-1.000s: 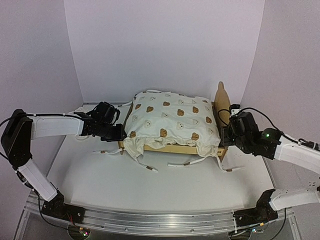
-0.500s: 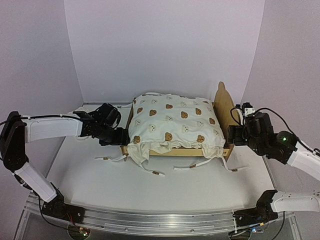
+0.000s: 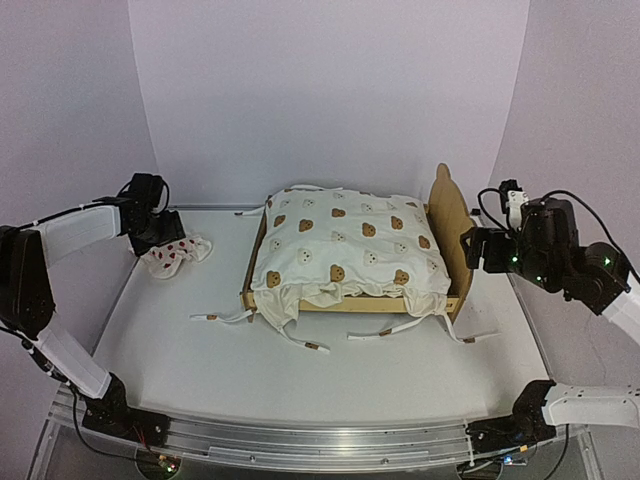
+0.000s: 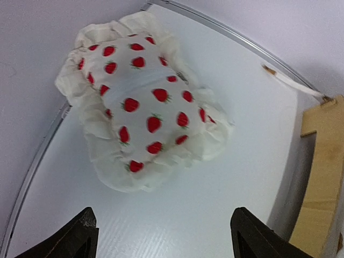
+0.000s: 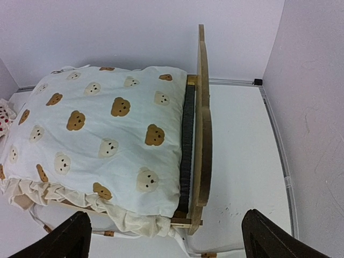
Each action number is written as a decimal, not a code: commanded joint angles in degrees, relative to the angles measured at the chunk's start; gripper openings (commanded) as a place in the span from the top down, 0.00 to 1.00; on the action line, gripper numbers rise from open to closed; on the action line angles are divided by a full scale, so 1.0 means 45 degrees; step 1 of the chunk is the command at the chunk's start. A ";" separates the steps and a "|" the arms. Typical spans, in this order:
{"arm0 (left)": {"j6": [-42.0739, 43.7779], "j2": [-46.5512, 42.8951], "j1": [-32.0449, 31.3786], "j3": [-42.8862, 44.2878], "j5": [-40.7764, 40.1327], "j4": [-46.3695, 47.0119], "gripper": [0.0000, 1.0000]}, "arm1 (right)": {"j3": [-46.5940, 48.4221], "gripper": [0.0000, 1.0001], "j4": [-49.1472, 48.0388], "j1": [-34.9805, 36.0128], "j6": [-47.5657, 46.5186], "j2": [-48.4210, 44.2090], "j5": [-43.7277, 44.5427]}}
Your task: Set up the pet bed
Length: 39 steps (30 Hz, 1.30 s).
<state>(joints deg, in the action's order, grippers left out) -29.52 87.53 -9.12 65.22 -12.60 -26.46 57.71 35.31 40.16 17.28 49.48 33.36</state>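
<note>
Top external: both arms have backed off the light plywood pet bed (image 3: 447,215) with bear-ear headboard, which sits centre under the cream bear-print cushion (image 3: 345,245). The left gripper (image 3: 158,238) is now over the small white strawberry pillow (image 3: 178,256), and the right gripper (image 3: 472,247) hangs just beside the headboard. Left wrist: fingers spread, pillow below, nothing pinched. Right wrist: fingers spread, empty. Cushion looks placed; pillow likely next.

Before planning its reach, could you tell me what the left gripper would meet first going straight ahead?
Probably the strawberry pillow, which lies centred ahead of the open left gripper; the depth is unclear.
</note>
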 commanded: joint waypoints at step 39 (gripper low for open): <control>-0.1043 0.4067 0.2846 -0.1485 0.5379 0.7934 1.00 | 0.0397 0.05 0.1603 -0.0010 0.0187 -0.0961 -0.2859</control>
<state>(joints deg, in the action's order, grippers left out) -37.05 109.99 5.00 58.37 10.54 7.13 56.57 42.10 40.16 19.99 44.03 24.53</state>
